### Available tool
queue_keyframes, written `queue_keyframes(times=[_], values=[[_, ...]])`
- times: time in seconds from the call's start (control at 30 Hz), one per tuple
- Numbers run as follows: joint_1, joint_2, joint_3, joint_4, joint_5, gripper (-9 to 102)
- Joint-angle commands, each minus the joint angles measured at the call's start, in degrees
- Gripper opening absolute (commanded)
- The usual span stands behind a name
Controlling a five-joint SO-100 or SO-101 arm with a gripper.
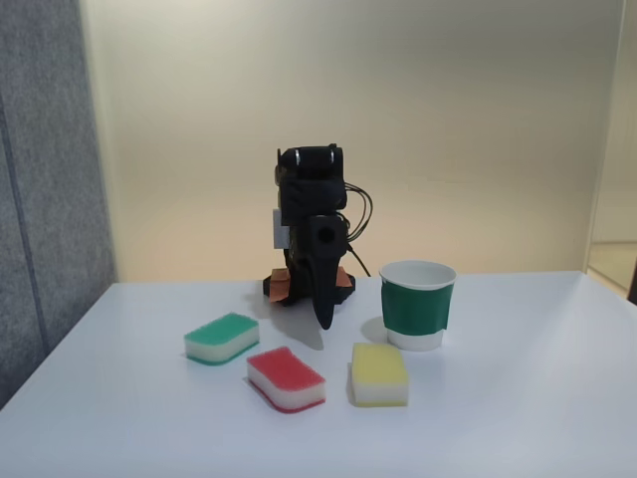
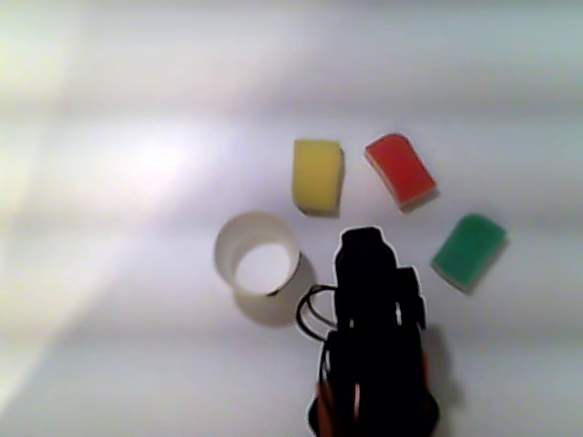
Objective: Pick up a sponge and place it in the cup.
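The red-topped sponge (image 1: 286,376) (image 2: 399,167) lies flat on the white table, in front of the arm in the fixed view. The white cup (image 1: 417,304) (image 2: 230,244) with a green band stands upright and empty, to the right of the arm in the fixed view. My black gripper (image 1: 323,314) (image 2: 364,238) hangs folded near the arm's base, pointing down at the table. Its jaws are together with nothing in them. It sits behind the sponge and left of the cup in the fixed view, touching neither.
A green-topped sponge (image 1: 221,338) (image 2: 468,249) lies left of the red one in the fixed view, and a yellow-topped sponge (image 1: 379,372) (image 2: 317,173) lies between the red one and the cup. A grey panel (image 1: 40,179) stands along the table's left side.
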Motion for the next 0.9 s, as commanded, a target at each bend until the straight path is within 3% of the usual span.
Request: queue_keyframes(times=[0.0, 0.53, 0.87], values=[[5.3, 0.4, -0.3, 6.5, 8.5, 0], [5.6, -1.6, -5.4, 6.4, 8.3, 0], [8.3, -21.3, -21.2, -0.3, 8.2, 0]])
